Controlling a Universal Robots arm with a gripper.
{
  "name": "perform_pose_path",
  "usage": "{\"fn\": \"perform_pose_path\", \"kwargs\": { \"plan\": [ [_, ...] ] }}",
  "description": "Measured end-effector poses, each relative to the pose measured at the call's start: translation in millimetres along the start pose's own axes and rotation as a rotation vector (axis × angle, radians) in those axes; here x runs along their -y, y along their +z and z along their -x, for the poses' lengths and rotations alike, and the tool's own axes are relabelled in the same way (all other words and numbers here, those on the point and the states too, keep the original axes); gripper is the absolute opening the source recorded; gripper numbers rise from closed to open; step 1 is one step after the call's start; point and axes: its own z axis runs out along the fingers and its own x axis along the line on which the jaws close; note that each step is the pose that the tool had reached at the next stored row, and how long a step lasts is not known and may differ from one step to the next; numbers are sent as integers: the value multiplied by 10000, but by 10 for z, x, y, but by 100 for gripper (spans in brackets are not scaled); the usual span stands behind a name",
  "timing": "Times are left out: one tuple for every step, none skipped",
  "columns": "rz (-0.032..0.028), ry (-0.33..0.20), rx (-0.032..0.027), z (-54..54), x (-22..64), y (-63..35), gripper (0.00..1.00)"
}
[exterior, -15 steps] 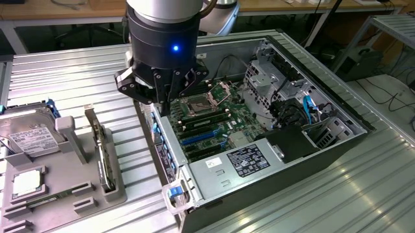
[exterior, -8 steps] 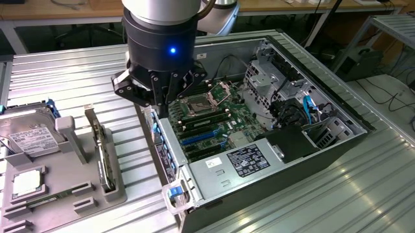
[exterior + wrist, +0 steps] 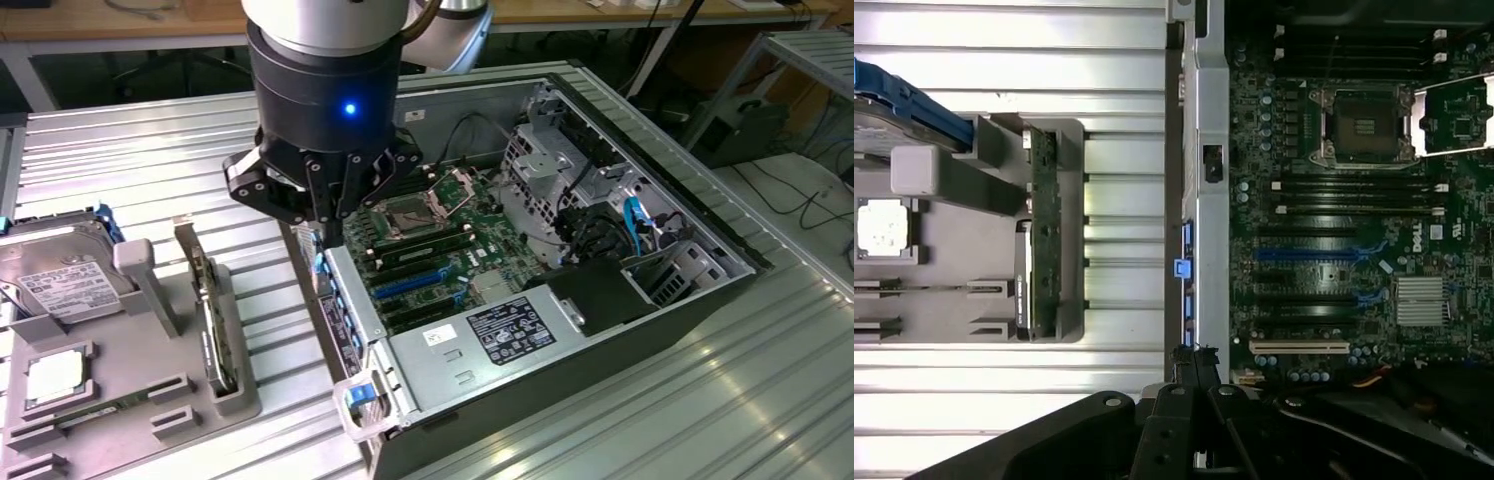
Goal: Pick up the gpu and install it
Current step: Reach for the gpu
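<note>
The gpu (image 3: 210, 305) stands on its long edge in a slot of the grey holder (image 3: 127, 400), its silver end bracket pointing to the back. In the wrist view the gpu (image 3: 1044, 230) shows as a thin dark strip along the holder's (image 3: 964, 290) edge. My gripper (image 3: 315, 228) hangs above the rear wall of the open computer case (image 3: 667, 200), to the exterior view's right of the gpu and apart from it. The fingertips (image 3: 1195, 358) are shut together with nothing between them.
A silver hard drive (image 3: 54, 275), a CPU chip (image 3: 56, 375) and a green RAM stick (image 3: 100, 405) also sit in the holder. Inside the case lie the motherboard (image 3: 1334, 230) with blue expansion slots (image 3: 411, 285), a power supply (image 3: 514, 330) and cables (image 3: 627, 225).
</note>
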Motion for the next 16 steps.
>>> {"fn": "perform_pose_path", "kwargs": {
  "plan": [
    [1,-1,0,-4,6,0,11],
    [1,-1,0,-9,11,0,11],
    [1,0,0,-12,16,-1,11],
    [1,0,0,-15,21,-1,11],
    [1,-2,0,-19,32,-2,11],
    [2,-2,0,-25,43,-2,11],
    [2,-3,0,-28,49,-3,11],
    [2,-3,-1,-30,55,-4,11],
    [3,-4,0,-34,64,-4,11],
    [2,-5,-1,-37,70,-5,11],
    [3,-5,-1,-39,76,-5,11],
    [3,-5,-1,-42,82,-5,11],
    [3,-6,-1,-44,88,-6,11],
    [3,-6,-1,-47,94,-6,11],
    [3,-7,-1,-49,100,-6,11],
    [3,-7,-1,-51,105,-7,11]
  ]
}}
